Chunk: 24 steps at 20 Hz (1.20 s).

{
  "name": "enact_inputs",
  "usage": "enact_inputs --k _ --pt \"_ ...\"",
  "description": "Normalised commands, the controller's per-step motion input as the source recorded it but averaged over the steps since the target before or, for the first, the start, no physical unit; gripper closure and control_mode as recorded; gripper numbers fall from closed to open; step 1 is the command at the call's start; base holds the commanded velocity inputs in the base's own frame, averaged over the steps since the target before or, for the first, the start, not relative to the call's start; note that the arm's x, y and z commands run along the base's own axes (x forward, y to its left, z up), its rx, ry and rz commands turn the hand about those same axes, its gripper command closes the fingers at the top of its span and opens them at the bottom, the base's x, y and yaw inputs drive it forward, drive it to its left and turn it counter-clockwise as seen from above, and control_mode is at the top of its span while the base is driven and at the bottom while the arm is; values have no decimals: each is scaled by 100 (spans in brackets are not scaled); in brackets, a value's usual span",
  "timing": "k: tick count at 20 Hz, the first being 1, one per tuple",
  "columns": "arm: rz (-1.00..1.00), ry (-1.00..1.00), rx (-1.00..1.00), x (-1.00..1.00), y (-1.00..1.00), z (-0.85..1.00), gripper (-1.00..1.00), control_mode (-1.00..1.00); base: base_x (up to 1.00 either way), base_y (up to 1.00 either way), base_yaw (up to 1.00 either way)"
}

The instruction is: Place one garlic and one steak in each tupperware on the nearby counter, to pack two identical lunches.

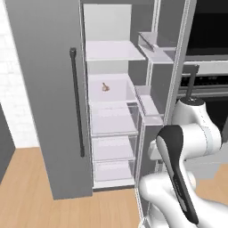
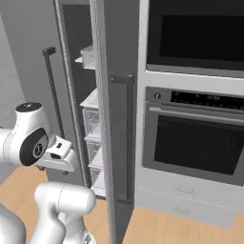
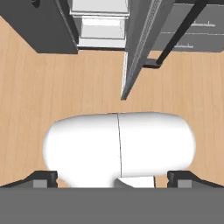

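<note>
One garlic [image 1: 105,87], a small pinkish bulb, lies alone on a middle shelf of the open fridge [image 1: 111,53] in the left base view. The steak, the tupperware and the counter are out of view. My arm is folded low in front of the fridge with the hand pointing down at the floor. In the hand view my gripper [image 3: 113,178] is open, its two dark fingertips [image 3: 43,177] far apart with nothing between them.
The left fridge door [image 1: 49,98] with its long dark handle is closed. The right fridge door [image 2: 119,119] juts out edge-on beside a wall oven [image 2: 195,138]. Clear drawers [image 1: 113,120] fill the lower fridge. Wooden floor [image 3: 52,83] lies below.
</note>
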Motion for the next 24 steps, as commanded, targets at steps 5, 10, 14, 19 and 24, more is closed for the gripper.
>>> enact_inputs --k 5,10,14,19,24 --pt "0 0 0 0 0 0 -100 100 -55 100 -39" --pt "0 0 0 0 0 0 -100 100 60 94 -45" --pt "0 0 0 0 0 0 -100 100 100 7 -42" --pt "0 0 0 0 0 0 -100 100 98 0 -5" --pt "0 0 0 0 0 0 -100 100 73 -18 12"
